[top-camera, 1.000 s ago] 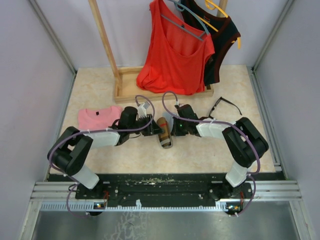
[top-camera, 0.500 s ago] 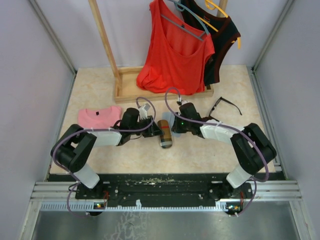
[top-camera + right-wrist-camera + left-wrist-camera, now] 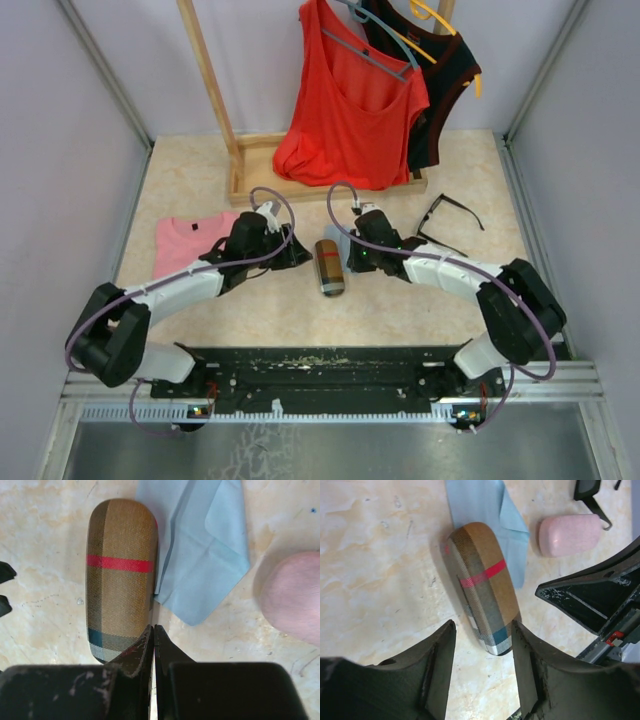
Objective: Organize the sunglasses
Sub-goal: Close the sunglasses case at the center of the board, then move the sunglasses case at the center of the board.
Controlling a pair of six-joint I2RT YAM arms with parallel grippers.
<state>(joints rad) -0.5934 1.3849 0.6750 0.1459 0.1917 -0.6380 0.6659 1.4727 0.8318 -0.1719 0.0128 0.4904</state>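
Observation:
A pair of sunglasses (image 3: 452, 214) with a thick black frame lies unfolded on the table at the right; one corner of it shows in the left wrist view (image 3: 589, 489). The brown plaid case (image 3: 329, 266) lies shut between my two grippers. My left gripper (image 3: 482, 630) is open just short of the case's (image 3: 482, 585) near end, touching nothing. My right gripper (image 3: 153, 628) is shut and empty, its tips over the near right edge of the case (image 3: 121, 570). The pink case (image 3: 570, 535) rests right of a light blue cloth (image 3: 205, 545).
A folded pink shirt (image 3: 185, 240) lies behind the left arm. A wooden clothes rack base (image 3: 250, 185) stands behind, with a red top (image 3: 350, 110) and a black top (image 3: 445, 90) hanging over it.
My left gripper has opened and drawn back to the left, away from the plaid case. The right gripper stayed shut and shifted slightly by the case.

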